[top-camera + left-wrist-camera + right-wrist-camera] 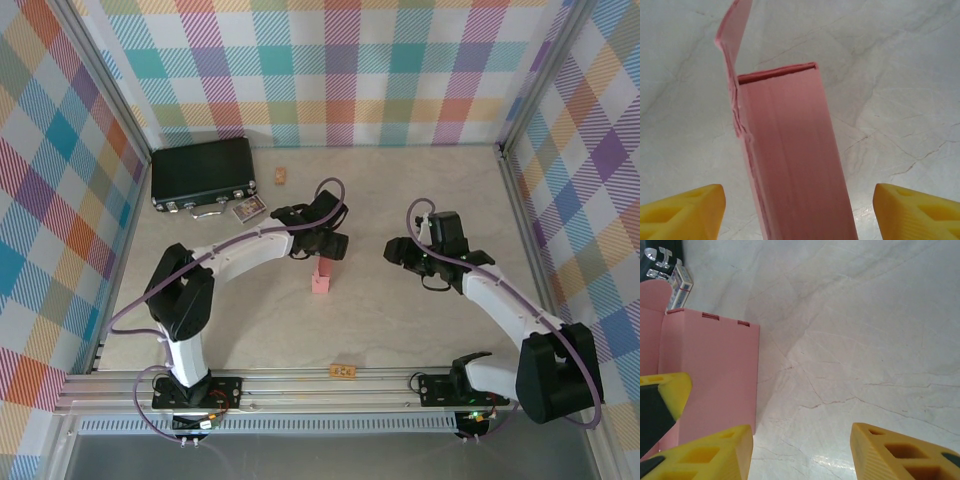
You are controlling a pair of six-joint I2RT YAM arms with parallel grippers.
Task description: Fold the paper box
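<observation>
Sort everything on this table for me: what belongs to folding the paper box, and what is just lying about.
Job in hand:
paper box, standing on end
left end effector, open around it
right end effector, open beside it

Lying about:
black case
small printed pack
wooden block
orange piece by the near rail

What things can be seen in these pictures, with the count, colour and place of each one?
paper box: one, salmon pink, middle of table, one flap open
black case: one, black, metal latches, far left corner
printed pack: one, pale and reddish, before the case
block: one, tan, right of the case
tag: one, orange, near edge
left gripper: one, yellow fingers, open around the box, apart
right gripper: one, yellow fingers, open, right of the box
</observation>
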